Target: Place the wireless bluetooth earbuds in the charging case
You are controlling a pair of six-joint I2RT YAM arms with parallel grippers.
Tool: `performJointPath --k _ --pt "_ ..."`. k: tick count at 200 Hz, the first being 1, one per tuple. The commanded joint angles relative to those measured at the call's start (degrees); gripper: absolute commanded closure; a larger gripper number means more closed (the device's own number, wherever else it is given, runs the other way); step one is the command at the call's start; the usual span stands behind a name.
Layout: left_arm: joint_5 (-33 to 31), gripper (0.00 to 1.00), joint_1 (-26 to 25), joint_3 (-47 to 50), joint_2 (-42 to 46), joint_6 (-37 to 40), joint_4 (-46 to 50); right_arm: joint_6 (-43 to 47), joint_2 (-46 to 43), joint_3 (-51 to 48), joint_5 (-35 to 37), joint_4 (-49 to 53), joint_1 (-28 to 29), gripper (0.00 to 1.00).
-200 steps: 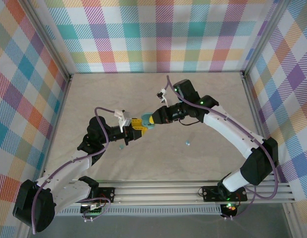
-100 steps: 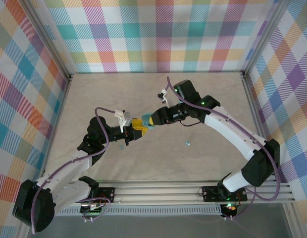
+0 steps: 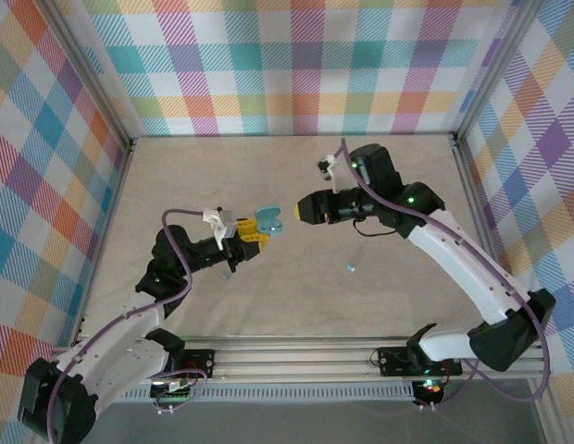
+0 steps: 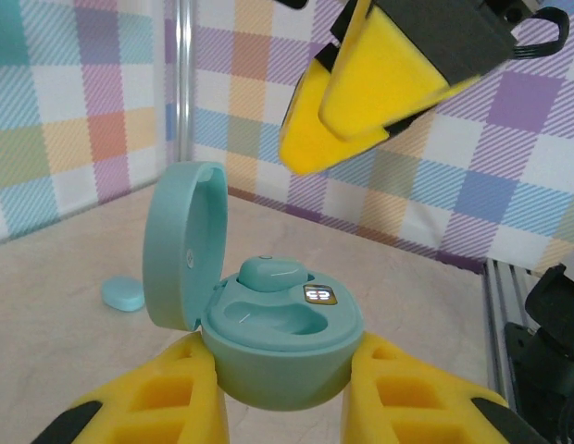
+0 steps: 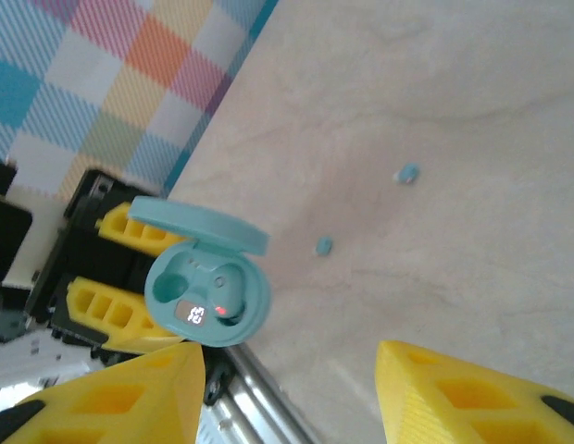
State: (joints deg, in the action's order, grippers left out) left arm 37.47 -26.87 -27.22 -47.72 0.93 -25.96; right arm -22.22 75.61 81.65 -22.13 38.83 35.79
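The charging case (image 4: 287, 356) carries a small lit display (image 4: 319, 294) whose characters are too small to read.

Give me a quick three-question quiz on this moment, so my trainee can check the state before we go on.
1. True or false: the charging case clamped in the left gripper has its lid shut.
2. The right gripper is: A) open and empty; B) shut on an earbud; C) shut on the case.
3. In the right wrist view, how many loose earbuds lie on the table?
Key: 1 false, the lid stands open. 2 A. 3 two, the second lying nearer the case.
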Motion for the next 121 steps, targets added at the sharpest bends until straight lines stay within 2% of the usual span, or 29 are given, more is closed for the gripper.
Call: performJointPath --k 1,39,70,97,121 --pt "-3.7 0.97 -0.4 1.3 4.0 1.2 3.7 -4.3 -0.4 -1.3 5.1 -2.2 -2.0 0.47" --pt "-8.5 0.95 -0.4 0.7 9.8 2.7 13.7 -7.8 6.7 0.7 7.0 -1.0 -2.3 0.48" --pt "-11.3 0.95 -0.4 2.1 15.5 2.6 16.8 -11.6 14.9 1.2 3.5 -3.5 -1.9 0.57" --pt "-12.5 0.94 -0.4 2.3 18.8 2.8 20.4 -12.5 22.0 2.8 3.4 -7.1 0.8 0.60" --pt "-13.5 0.94 -0.4 1.5 20.8 3.6 24.0 -12.6 30.1 8.0 3.5 -7.5 3.9 0.61"
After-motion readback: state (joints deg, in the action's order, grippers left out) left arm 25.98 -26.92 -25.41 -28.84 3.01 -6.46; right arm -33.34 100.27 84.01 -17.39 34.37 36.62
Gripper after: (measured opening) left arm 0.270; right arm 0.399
